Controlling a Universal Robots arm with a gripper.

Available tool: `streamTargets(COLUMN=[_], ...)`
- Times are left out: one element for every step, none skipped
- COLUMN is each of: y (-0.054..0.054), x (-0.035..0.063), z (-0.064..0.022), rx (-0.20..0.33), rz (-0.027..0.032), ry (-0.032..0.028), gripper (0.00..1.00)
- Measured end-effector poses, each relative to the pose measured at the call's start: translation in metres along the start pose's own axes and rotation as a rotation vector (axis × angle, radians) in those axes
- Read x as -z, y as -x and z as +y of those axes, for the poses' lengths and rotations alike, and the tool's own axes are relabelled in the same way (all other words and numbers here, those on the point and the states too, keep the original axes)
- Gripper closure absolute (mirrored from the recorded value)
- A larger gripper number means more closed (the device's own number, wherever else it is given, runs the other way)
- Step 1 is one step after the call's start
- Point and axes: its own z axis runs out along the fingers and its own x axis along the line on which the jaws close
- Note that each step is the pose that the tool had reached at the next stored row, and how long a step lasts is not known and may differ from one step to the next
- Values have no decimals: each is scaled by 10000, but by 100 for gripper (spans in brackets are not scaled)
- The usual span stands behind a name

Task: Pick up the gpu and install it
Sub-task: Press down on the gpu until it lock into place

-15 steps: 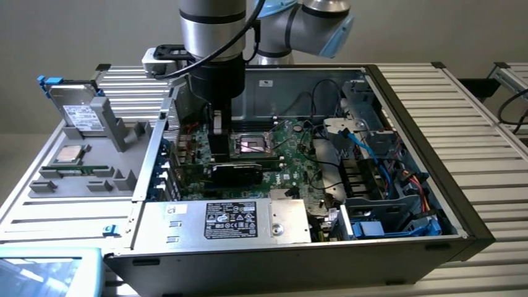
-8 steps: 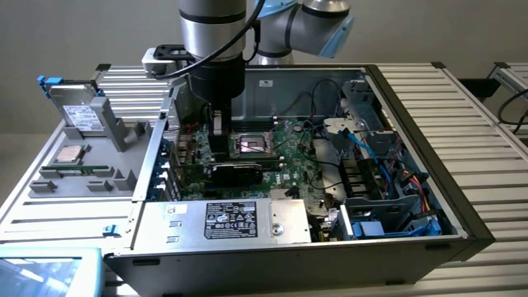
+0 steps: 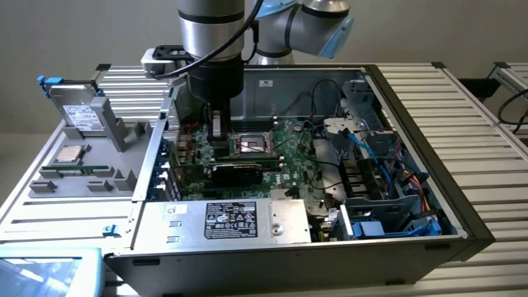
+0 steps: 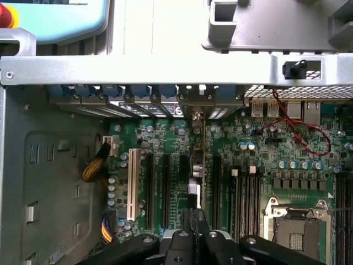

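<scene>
gpu [image 4: 197, 160] one, edge-on in motherboard [image 4: 265, 160] slot, claw [image 4: 194, 221] clear of it

The gripper [image 3: 216, 133] hangs inside the open computer case [image 3: 429, 185], and the card [image 4: 197, 143] stands on edge clear of its jaws, in a motherboard [image 4: 265, 154] slot. The processor socket [image 3: 251, 146] lies just beside the jaws, while the parts tray [image 3: 83, 179] sits outside the case, well apart from them.

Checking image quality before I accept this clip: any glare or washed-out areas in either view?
Wrist view: the pale metal case rim is washed out to near white, while the green motherboard stays readable. Exterior view: even lighting, with mild glare on the ribbed metal table.
</scene>
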Motion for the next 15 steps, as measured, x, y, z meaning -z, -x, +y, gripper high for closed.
streamTargets(y=[12,25,39,48,53,56,59,63,65,67,70,74,78,83,87], x=[-12,-25,-37,-49,-61,-72,-83,-96,-112,-128,-145,-163,-181,-199,-217], z=[30,59,80,92,97,97,97,96,95,95,95,94,94,93,93], rx=[-1,-2,-4,-6,-8,-10,-12,-14,-12,-13,-14,-15,-15,-15,-15], rz=[13,19,22,25,28,35,40,44,47,49,52,52,53,55,59], ry=[-7,-15,-34,-58,-83,-108,-133,-145,-152,-158,-160,-163,-164,-164,-164], gripper=[88,88,88,88,88,88,88,88,88,88,88,88,88,88,88])
